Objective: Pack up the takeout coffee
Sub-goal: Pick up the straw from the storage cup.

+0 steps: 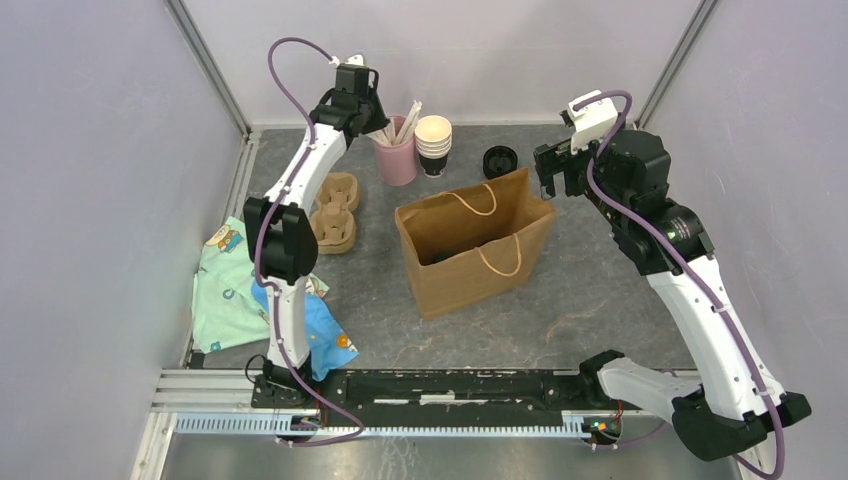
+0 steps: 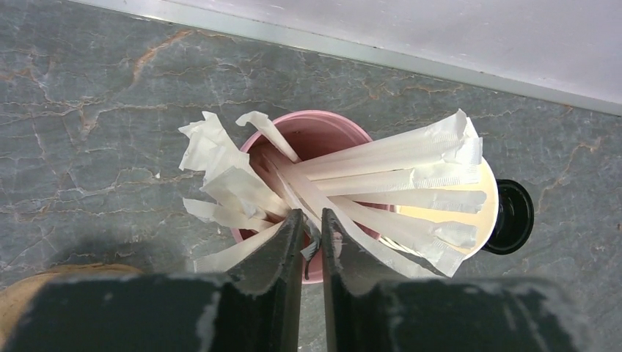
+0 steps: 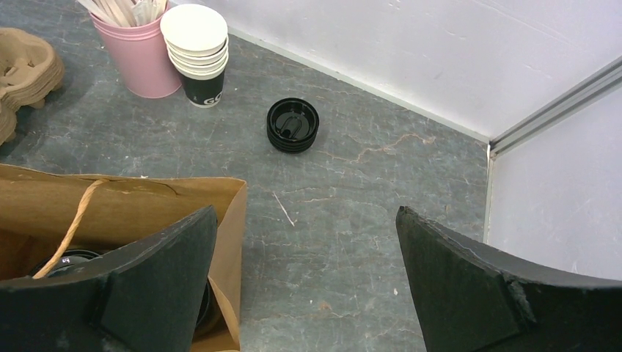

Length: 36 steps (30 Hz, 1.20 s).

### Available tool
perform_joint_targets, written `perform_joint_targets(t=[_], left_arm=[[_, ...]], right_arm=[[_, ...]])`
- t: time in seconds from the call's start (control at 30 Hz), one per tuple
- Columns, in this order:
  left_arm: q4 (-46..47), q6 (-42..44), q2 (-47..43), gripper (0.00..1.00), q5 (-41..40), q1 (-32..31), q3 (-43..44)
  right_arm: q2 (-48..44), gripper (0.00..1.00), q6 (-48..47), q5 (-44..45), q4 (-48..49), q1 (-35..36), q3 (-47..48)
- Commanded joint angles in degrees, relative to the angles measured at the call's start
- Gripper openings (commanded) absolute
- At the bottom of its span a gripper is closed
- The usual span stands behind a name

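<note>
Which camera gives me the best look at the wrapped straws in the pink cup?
Left wrist: the wrapped straws fan out of the pink cup right under the lens. Top external shows them small and distant; right wrist catches only their tips at the frame edge.

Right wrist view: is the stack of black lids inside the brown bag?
No, the stack of black lids lies on the table beyond the brown bag, well clear of its open mouth.

bag [image 3: 147,198] interior: mostly hidden | takeout coffee [image 3: 70,258]: perhaps that dark rim (right gripper [image 3: 305,213] covers rest)
</note>
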Motion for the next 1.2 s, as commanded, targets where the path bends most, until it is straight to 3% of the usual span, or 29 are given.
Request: perform_joint_targets(t=[0.0, 0.23, 0.53, 0.87, 0.93, 1.07, 1.17], left_arm=[[1.1, 3.6, -0.5, 0.19, -1.1, -0.1, 3.3], [0.5, 4.7, -4.2, 0.02, -2.1, -0.2, 5.1], [-6.0, 9.0, -15.6, 0.02, -5.8, -0.9, 5.7], [-9.6, 13.1, -31.5, 0.02, -1.0, -1.0, 1.0], [-9.6, 15.5, -34.3, 0.02, 3.1, -1.0, 1.0], [-8.0, 18.8, -39.4, 0.02, 23.2, -1.0, 0.7], [-8.1, 16.9, -42.7, 0.02, 33.1, -1.0, -0.2]], right_arm=[[-0.1, 0.98, -0.9, 0.8, 0.8, -0.2, 1.0], [0.3, 0.98, -1.2, 0.7, 1.1, 1.0, 1.4], [0.4, 0.98, -1.4, 1.2, 1.4, 5.1, 1.2], [1.1, 0.98, -1.3, 1.2, 1.3, 8.6, 2.5], [1.0, 0.98, -1.1, 1.3, 1.2, 8.7, 2.6], [0.5, 0.98, -0.5, 4.1, 0.9, 8.8, 2.9], [0.1, 0.98, -0.3, 7.7, 1.0, 8.8, 3.9]])
